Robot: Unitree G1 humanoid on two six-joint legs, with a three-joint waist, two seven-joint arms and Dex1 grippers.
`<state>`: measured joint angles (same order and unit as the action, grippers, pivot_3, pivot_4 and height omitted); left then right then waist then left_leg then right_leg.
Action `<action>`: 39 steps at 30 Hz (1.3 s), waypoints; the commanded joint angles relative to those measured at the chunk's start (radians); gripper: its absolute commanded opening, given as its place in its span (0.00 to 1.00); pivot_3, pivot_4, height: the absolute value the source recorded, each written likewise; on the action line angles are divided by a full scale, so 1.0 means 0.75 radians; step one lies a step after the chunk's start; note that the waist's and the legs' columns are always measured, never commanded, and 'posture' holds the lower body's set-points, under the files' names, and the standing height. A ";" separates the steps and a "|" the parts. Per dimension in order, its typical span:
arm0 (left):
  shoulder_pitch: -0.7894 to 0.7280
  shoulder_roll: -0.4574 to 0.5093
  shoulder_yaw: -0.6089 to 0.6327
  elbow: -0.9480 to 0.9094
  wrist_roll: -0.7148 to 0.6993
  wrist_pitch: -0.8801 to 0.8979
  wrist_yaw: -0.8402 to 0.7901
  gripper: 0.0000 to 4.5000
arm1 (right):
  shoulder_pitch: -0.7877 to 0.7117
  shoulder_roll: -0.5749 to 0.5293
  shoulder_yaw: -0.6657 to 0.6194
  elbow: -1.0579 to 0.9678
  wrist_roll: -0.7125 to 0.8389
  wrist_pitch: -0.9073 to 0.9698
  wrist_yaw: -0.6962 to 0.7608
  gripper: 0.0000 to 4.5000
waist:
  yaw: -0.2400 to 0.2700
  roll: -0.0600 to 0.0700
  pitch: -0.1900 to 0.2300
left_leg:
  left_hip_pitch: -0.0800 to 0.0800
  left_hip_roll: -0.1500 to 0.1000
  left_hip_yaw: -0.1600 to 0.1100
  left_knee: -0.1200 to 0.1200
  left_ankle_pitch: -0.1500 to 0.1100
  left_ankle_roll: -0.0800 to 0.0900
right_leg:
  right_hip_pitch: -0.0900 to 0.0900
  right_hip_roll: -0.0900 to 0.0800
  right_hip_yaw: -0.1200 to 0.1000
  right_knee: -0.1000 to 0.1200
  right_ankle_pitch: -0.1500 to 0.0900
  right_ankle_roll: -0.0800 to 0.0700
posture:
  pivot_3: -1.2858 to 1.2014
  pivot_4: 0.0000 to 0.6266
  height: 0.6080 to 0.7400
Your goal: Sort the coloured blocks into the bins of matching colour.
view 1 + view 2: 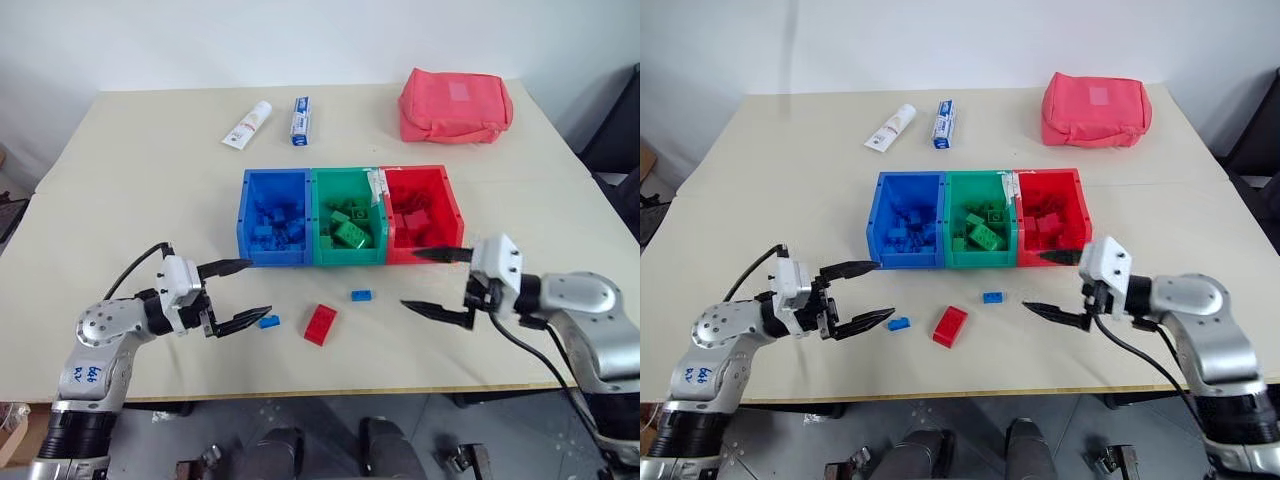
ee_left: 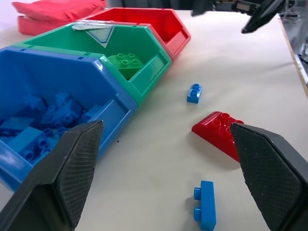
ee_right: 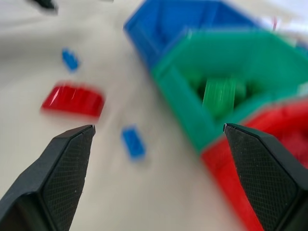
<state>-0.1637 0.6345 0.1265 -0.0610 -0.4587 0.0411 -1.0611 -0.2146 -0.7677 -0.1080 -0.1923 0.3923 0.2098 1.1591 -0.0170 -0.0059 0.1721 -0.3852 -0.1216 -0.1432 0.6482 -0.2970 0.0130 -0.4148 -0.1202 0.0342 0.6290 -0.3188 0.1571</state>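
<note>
Three joined bins sit mid-table: blue bin [image 1: 275, 179], green bin [image 1: 346, 176], red bin [image 1: 415, 173], each with bricks of its colour inside. In front of them lie loose blocks: a flat red block [image 1: 320, 324], a small blue block [image 1: 362, 295] and another blue block [image 1: 269, 321]. My left gripper [image 1: 239, 292] is open, low over the table just left of the nearer blue block, holding nothing. Over the table in front of the red bin, my right gripper [image 1: 432, 281] is open and empty.
At the back lie a white toothpaste tube [image 1: 248, 125], a blue-and-white box [image 1: 301, 120] and a pink-red fabric pouch [image 1: 455, 105]. The table's front edge [image 1: 330, 392] runs close below the loose blocks.
</note>
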 commanded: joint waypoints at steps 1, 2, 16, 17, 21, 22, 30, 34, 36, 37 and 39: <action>-0.021 0.034 -0.064 0.022 0.053 -0.093 -0.120 1.00 | 0.104 -0.057 -0.053 0.057 -0.017 -0.089 0.053 0.99 | 0.006 0.000 0.000 | 0.000 0.000 0.000 0.000 0.000 0.000 | 0.000 0.000 0.000 0.000 0.000 0.000 | 0.52 0.24 1.00; -0.027 0.028 -0.073 0.024 0.049 -0.099 -0.130 1.00 | 0.116 -0.062 -0.046 0.076 -0.026 -0.099 0.057 0.99 | 0.009 0.000 0.000 | 0.000 0.001 0.000 0.000 0.000 -0.001 | 0.001 0.001 0.000 -0.001 0.000 0.000 | 0.52 0.24 1.00; 0.036 0.029 -0.062 -0.009 0.045 -0.115 -0.106 1.00 | -0.294 0.129 0.466 0.110 -0.249 0.303 -0.125 0.99 | 0.020 0.000 0.000 | 0.000 0.010 0.003 0.001 -0.002 -0.005 | -0.001 0.006 0.001 -0.002 0.003 -0.004 | 0.52 0.24 1.00; 0.049 0.028 -0.057 -0.017 0.045 -0.115 -0.099 1.00 | -0.317 0.152 0.494 0.138 -0.280 0.298 -0.143 0.99 | 0.021 0.000 0.000 | 0.000 0.010 0.002 0.001 -0.002 -0.005 | -0.001 0.007 0.001 -0.002 0.003 -0.004 | 0.52 0.24 1.00; 0.098 0.026 -0.048 -0.058 0.043 -0.110 -0.072 1.00 | -0.371 0.194 0.547 0.226 -0.358 0.283 -0.180 0.99 | 0.022 0.000 0.000 | -0.001 0.010 0.002 0.001 -0.003 -0.005 | -0.001 0.007 0.001 -0.002 0.003 -0.005 | 0.52 0.24 1.00; 0.106 0.025 -0.046 -0.067 0.043 -0.108 -0.065 1.00 | -0.374 0.194 0.552 0.235 -0.361 0.279 -0.171 0.96 | 0.022 0.000 0.000 | -0.001 0.009 0.002 0.002 -0.003 -0.005 | -0.001 0.007 0.001 -0.002 0.003 -0.005 | 0.52 0.24 1.00; 0.136 0.025 -0.037 -0.096 0.043 -0.103 -0.024 1.00 | -0.362 0.143 0.548 0.209 -0.328 0.272 -0.065 0.41 | 0.022 0.000 0.000 | 0.000 0.010 0.002 0.003 -0.003 -0.005 | 0.000 0.008 0.000 -0.002 0.003 -0.005 | 0.52 0.24 1.00; 0.140 0.019 -0.037 -0.102 0.042 -0.101 -0.006 1.00 | -0.378 0.145 0.515 0.259 -0.313 0.214 -0.045 0.11 | 0.022 0.000 0.000 | 0.000 0.010 0.002 0.002 -0.003 -0.005 | 0.000 0.008 0.000 -0.002 0.003 -0.005 | 0.52 0.24 1.00; 0.145 0.007 -0.016 -0.099 0.032 -0.101 0.024 1.00 | -0.405 0.181 0.493 0.243 -0.278 0.236 -0.059 0.10 | 0.022 0.000 0.000 | 0.000 0.010 0.002 0.002 -0.003 -0.005 | 0.000 0.008 0.000 -0.002 0.003 -0.005 | 0.52 0.24 1.00; 0.150 -0.001 0.003 -0.096 0.021 -0.098 0.045 1.00 | -0.429 0.218 0.474 0.219 -0.243 0.271 -0.083 0.10 | 0.022 0.000 0.000 | 0.000 0.010 0.002 0.002 -0.003 -0.005 | 0.000 0.008 0.000 -0.002 0.003 -0.005 | 0.52 0.24 1.00; 0.164 -0.019 0.048 -0.093 0.000 -0.090 0.089 1.00 | -0.497 0.310 0.438 0.162 -0.176 0.361 -0.146 0.10 | 0.013 0.000 0.000 | 0.000 0.011 0.002 0.002 -0.003 -0.005 | -0.001 0.008 0.001 -0.002 0.003 -0.005 | 0.52 0.24 1.00</action>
<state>-0.0494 0.6282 0.1185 -0.1075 -0.4311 -0.0267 -1.0226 -0.5362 -0.5702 0.2632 -0.0041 0.2046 0.4429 1.0843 -0.0075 -0.0059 0.1721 -0.3853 -0.1122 -0.1401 0.6496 -0.2995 0.0085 -0.4165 -0.1144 0.0362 0.6280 -0.3165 0.1530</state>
